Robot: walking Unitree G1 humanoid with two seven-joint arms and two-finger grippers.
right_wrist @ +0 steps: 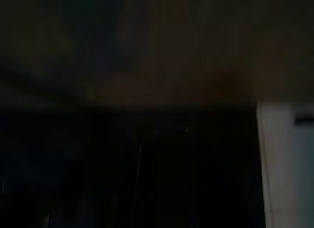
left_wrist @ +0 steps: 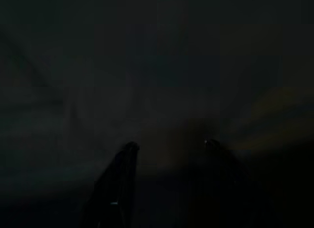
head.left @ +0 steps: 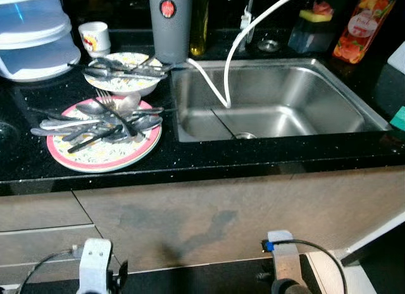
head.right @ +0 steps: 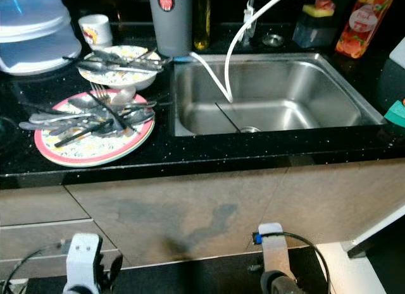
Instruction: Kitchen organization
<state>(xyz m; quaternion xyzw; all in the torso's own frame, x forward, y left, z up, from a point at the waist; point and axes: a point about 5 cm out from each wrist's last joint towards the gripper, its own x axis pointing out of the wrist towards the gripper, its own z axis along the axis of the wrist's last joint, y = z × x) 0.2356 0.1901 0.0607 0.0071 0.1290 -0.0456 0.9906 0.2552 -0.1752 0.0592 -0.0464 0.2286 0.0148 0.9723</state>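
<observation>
A black speckled bench (head.left: 209, 156) runs across in front of the robot, its front edge hanging over pale cabinet fronts (head.left: 240, 212). Set into the bench is a steel sink (head.left: 278, 101), its basin bare apart from a thin dark stick and a white hose (head.left: 234, 47) that loops down from behind and ends near the drain. Left of the sink, just beside its rim, a pink-rimmed plate (head.left: 104, 156) sits close to the front edge of the bench, piled with crossed forks and spoons (head.left: 101, 120), some handles poking out past its left rim. Behind it, touching or nearly so, a patterned bowl (head.left: 123, 82) carries more cutlery laid across its top. A grey cylinder with a round red label (head.left: 169, 22) stands at the sink's back left corner, a small white cup (head.left: 95, 36) and stacked clear containers (head.left: 35, 38) further left. Behind the sink are a yellow sponge in a holder (head.left: 314, 22) and an orange bottle (head.left: 361, 25). Both arms hang low before the cabinets, left arm (head.left: 95, 265) and right arm (head.left: 285, 262), well below the bench edge. In the dark left wrist view the left hand (left_wrist: 169, 147) has its fingers apart, released; the right hand's state I cannot tell.
</observation>
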